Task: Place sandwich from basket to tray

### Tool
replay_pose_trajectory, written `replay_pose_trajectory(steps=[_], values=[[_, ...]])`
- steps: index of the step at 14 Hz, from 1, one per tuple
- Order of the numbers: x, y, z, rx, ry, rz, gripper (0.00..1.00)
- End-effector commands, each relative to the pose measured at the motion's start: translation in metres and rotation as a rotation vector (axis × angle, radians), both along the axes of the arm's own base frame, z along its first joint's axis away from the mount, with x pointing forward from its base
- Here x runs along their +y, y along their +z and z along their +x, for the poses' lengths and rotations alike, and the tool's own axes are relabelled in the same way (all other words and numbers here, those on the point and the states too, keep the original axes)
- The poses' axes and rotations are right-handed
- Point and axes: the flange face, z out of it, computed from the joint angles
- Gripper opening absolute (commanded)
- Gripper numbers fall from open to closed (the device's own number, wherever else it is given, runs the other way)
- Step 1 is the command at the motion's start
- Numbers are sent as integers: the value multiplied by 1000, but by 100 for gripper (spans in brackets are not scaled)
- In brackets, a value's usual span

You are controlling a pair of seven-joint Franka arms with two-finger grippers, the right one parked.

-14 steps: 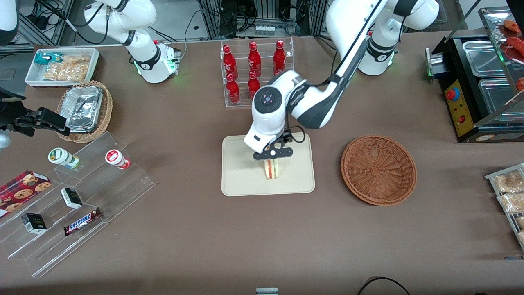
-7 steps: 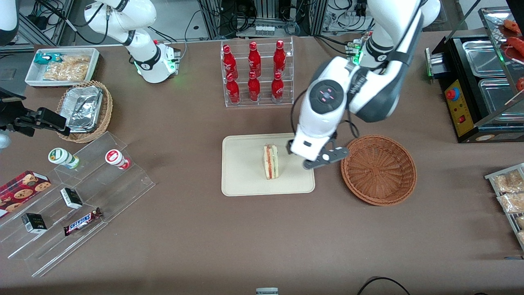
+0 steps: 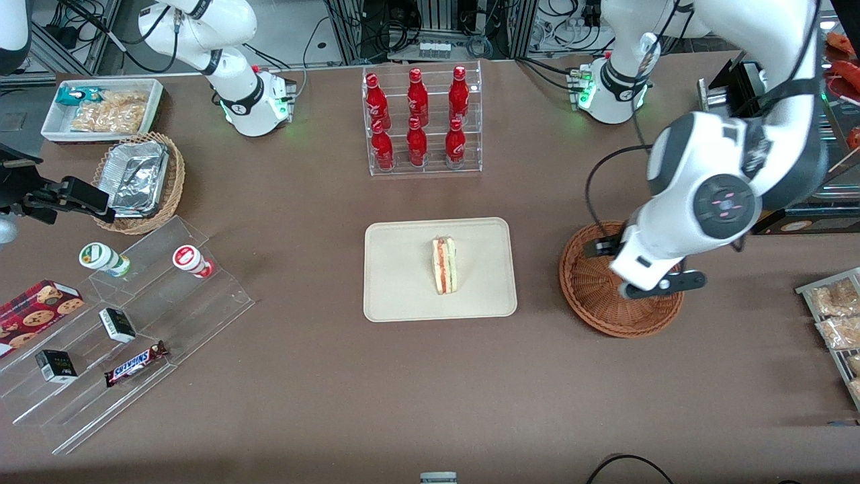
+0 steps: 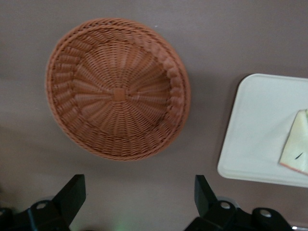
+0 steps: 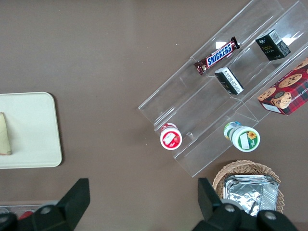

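The sandwich [image 3: 444, 265] stands on its edge in the middle of the cream tray [image 3: 403, 296], its red, orange and green layers facing up; a corner of it also shows in the wrist view, sandwich [image 4: 295, 149] on tray [image 4: 260, 125]. The reddish-brown basket [image 3: 591, 306] lies beside the tray toward the working arm's end, with nothing in it, seen whole as basket [image 4: 118, 89]. My gripper [image 3: 662, 285] hangs high over the basket, open, with nothing between its fingers [image 4: 72, 192].
A clear rack of red bottles [image 3: 420, 121] stands farther from the camera than the tray. A black food warmer [image 3: 779, 141] and packed snacks [image 3: 836, 316] sit at the working arm's end. Clear tiered shelves [image 3: 121, 329] with snacks lie toward the parked arm's end.
My gripper let go of the sandwich on the tray, rose, and swung sideways to hang over the basket. The sandwich stays standing where it was set.
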Motion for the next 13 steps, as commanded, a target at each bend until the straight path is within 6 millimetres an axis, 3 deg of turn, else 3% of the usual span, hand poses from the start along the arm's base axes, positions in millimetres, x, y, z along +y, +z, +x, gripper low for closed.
replay_pose_trajectory(steps=[1, 2, 4, 5, 13], values=[[32, 19, -39, -10, -85, 29, 100], [40, 23, -52, -22, -109, 54, 100], [77, 34, -74, -29, -116, 48, 100], [77, 45, -81, -36, -182, 40, 100], [122, 143, -88, -74, -253, 8, 100]])
